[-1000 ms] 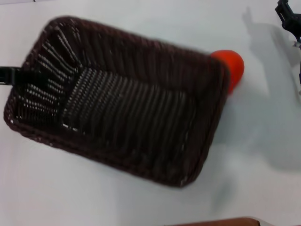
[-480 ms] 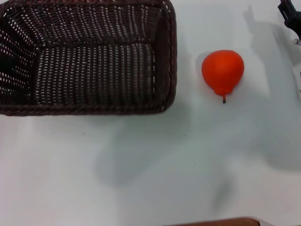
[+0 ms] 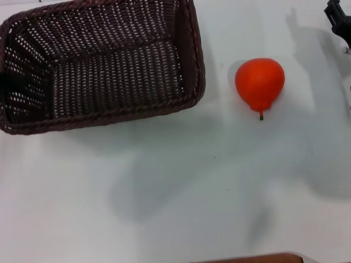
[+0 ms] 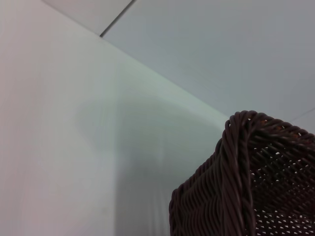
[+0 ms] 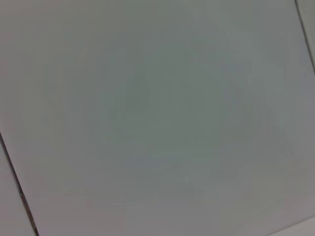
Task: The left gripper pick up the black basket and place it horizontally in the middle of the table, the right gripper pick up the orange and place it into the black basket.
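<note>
The black basket [image 3: 104, 66] hangs at the table's far left, slightly tilted and lifted, with its shadow well below it on the table [image 3: 175, 208]. Its braided corner shows at the lower right of the left wrist view [image 4: 246, 182]. My left gripper [image 3: 4, 82] shows only as a dark patch at the basket's left wall and holds it there. The orange [image 3: 260, 82] lies on the table right of the basket, clear of it, stem towards me. My right gripper [image 3: 335, 13] is at the far right edge, well beyond the orange, seen only in part.
A brown edge [image 3: 252, 258] shows at the bottom of the head view. The right wrist view shows only bare surface.
The basket has swung from the middle, where it covered part of the orange, up to the far left, and has since tilted a little. The orange and right gripper have not moved.
</note>
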Action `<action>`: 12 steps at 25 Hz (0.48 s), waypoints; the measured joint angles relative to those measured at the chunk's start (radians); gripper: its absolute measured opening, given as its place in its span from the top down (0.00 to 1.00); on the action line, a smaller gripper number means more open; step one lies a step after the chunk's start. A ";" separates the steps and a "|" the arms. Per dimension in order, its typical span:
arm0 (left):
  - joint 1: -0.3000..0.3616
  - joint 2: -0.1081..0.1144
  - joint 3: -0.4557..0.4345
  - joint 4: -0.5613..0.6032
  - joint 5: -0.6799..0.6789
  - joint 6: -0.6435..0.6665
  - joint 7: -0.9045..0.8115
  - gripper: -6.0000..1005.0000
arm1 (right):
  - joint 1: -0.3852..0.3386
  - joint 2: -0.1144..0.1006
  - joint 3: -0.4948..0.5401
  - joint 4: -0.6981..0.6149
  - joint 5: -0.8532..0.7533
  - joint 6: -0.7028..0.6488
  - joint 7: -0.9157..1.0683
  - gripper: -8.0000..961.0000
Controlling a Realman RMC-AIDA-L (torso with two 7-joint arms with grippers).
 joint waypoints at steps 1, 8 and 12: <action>0.003 0.000 0.009 -0.008 -0.003 -0.007 0.000 0.86 | 0.000 0.000 0.000 0.000 0.000 0.001 0.000 0.08; 0.022 -0.002 0.053 -0.037 -0.016 -0.039 0.001 0.86 | 0.002 0.000 0.000 0.000 0.000 0.002 0.000 0.08; 0.029 -0.002 0.058 -0.046 -0.026 -0.045 0.002 0.86 | 0.004 0.000 0.000 0.000 0.000 0.008 0.000 0.08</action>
